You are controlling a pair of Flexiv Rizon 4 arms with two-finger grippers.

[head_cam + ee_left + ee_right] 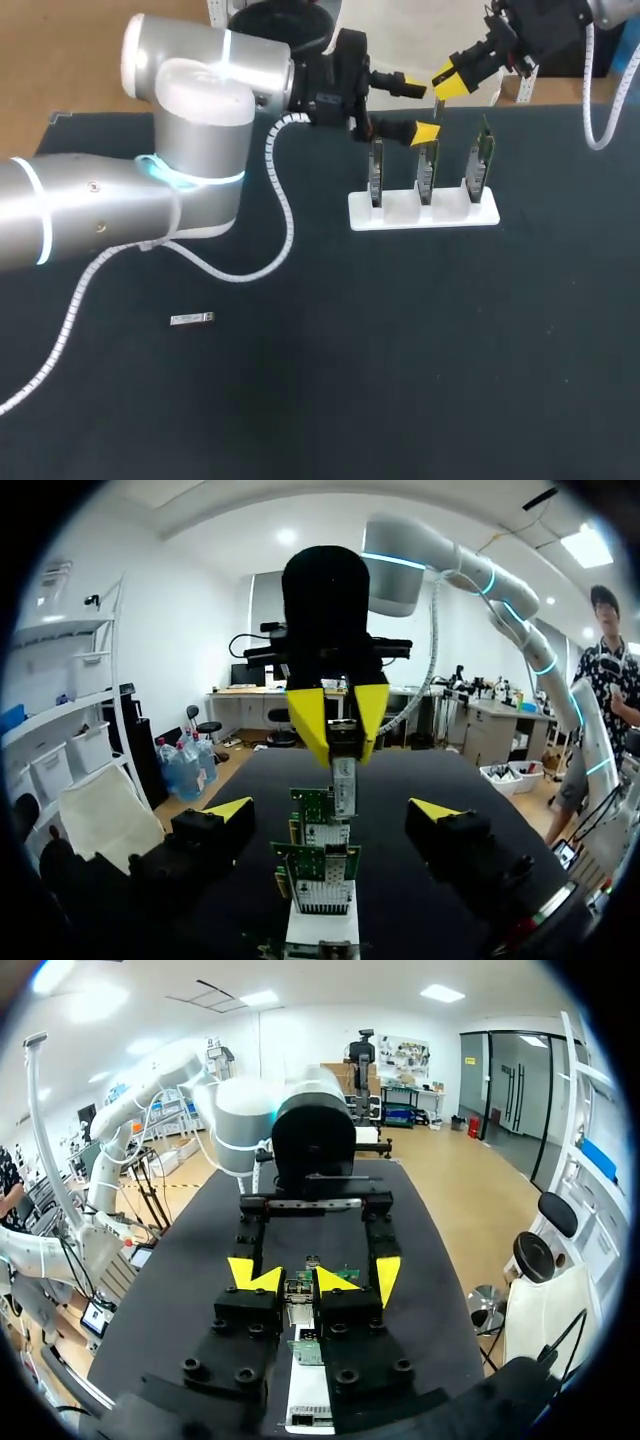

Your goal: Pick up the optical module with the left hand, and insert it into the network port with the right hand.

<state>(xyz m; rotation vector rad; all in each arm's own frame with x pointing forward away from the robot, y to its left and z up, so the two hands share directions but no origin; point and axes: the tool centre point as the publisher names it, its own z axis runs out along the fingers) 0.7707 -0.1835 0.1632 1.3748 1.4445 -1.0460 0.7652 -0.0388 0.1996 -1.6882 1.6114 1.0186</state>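
Right hand (447, 82) holds optical module (344, 785) above cards (318, 825)

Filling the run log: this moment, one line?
left gripper open by cards | right gripper shut on module above cards | second module on table

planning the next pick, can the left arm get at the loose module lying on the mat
Probably yes. The loose module lies alone on the bare mat with nothing over or beside it, and the left claw is open and empty, though it sits up by the card stand.
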